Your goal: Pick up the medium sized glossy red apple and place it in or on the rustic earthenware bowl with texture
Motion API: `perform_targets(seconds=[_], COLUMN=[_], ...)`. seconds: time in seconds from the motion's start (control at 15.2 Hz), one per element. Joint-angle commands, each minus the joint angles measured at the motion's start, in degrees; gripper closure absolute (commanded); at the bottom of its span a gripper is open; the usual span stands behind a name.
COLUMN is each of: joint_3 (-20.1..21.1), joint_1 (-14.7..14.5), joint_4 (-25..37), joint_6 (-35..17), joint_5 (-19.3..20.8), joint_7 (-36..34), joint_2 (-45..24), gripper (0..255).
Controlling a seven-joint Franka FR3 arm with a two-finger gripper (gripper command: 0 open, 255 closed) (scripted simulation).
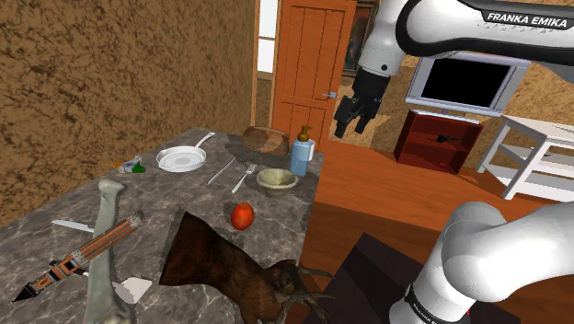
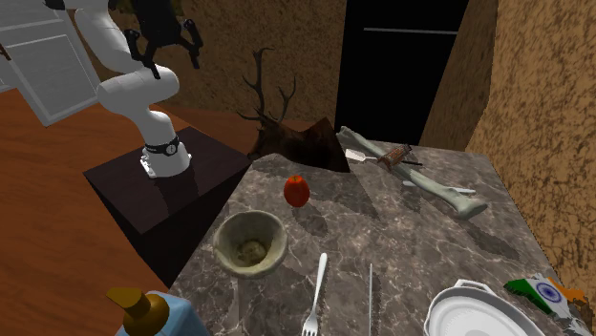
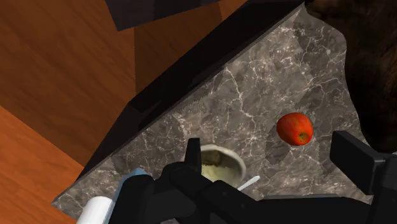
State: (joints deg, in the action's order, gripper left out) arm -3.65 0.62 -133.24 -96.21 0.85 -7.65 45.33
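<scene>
Red apple sits loose on the bench, well below the fingers and touching neither. The bowl stands near the apple, so the carry should be short. The fingers are apart and empty, high over the bench edge, which looks like an approach pose. In the wrist view one finger covers part of the bowl rim. There is a pale patch inside the bowl, can't tell what.

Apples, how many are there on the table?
1. The red apple sits on the marble table, between the bowl and the brown deer head. Others could hide behind bigger things.
</scene>
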Motion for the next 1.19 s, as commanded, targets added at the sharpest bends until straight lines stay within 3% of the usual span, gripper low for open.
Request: perform_targets(seconds=[0.0,0.53,1.12], joint_3=[0.00,2.28,4.80], joint_1=[0.00,-2.45,-4.73], joint_4=[0.00,0.36,5.79], joint_6=[0.00,-10.92,-20.49], joint_5=[0.00,-1.14,-1.57], joint_7=[0.00,-0.40,-0.84], joint_2=[0.00,-14.22,-32.52], gripper=[0,0,0])
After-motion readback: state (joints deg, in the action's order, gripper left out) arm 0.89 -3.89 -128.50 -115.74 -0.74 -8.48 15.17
